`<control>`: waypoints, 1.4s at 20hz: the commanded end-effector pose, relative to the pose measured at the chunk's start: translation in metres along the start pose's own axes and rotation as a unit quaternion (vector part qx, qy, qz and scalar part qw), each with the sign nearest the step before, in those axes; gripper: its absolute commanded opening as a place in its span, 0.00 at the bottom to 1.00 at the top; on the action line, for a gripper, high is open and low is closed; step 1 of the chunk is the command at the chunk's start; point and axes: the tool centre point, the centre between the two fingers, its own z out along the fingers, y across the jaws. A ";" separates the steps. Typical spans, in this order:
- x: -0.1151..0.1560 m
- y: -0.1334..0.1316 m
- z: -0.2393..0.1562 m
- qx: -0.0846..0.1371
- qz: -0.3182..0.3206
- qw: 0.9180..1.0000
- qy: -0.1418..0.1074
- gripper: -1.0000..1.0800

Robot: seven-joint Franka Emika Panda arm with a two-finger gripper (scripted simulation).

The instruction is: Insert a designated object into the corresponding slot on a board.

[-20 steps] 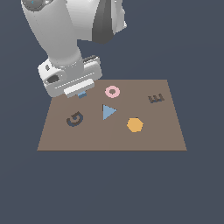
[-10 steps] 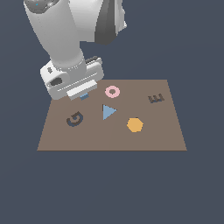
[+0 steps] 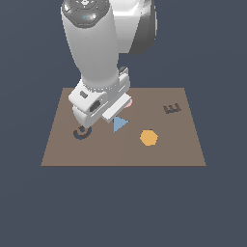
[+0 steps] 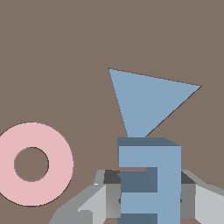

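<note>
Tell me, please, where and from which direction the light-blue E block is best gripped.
Grip the light-blue E block across its two flat outer faces, coming straight down from above. The wrist view shows the gripper doing just that: one finger on each side, the E's arms lying between them, so the pads meet parallel faces.

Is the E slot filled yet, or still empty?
Empty. The E slot shows as a bare dark recess on the board, while the blue E block sits between the end effector's fingers.

End effector clamped, low over board.
</note>
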 end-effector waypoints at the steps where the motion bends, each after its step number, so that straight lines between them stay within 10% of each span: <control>1: 0.029 -0.010 -0.001 0.000 -0.059 0.998 0.000 0.00; 8: 0.100 -0.056 -0.004 0.000 -0.218 0.976 0.000 0.00; 20: 0.163 -0.149 -0.007 0.000 -0.424 0.906 0.000 0.00; 28: 0.166 -0.162 -0.006 0.001 -0.445 0.895 0.000 0.00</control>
